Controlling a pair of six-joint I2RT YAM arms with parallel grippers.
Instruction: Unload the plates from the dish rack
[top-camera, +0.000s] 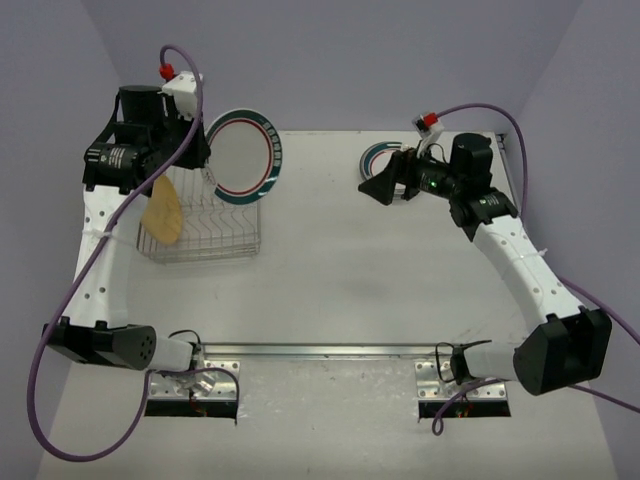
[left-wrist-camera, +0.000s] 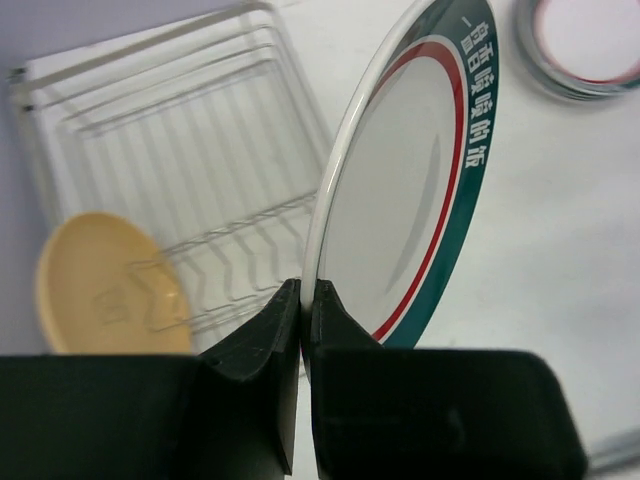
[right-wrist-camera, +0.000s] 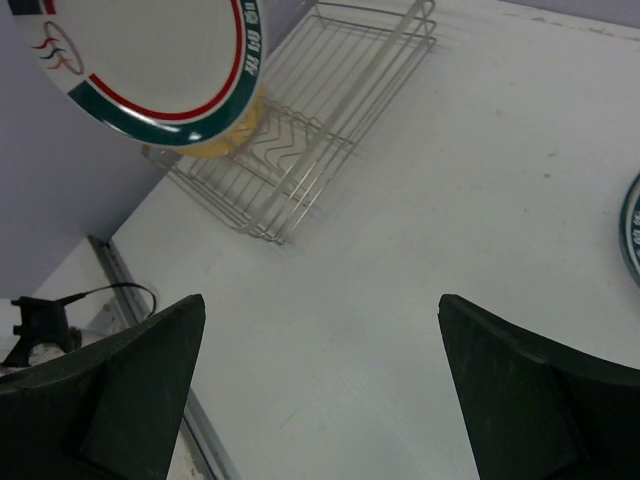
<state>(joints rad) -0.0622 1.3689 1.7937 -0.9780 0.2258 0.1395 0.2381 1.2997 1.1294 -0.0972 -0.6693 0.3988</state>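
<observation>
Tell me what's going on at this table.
The left gripper is shut on the rim of a white plate with teal and red rings, holding it on edge, raised above the dish rack. An orange-tan plate stands in the rack. The right gripper hangs open and empty over the table, near the plates already lying flat on the far right side.

At least three plates (top-camera: 243, 157), one dish rack (top-camera: 212, 238)

dish rack (top-camera: 215, 236) left, plate stack (top-camera: 375, 156) right
</observation>
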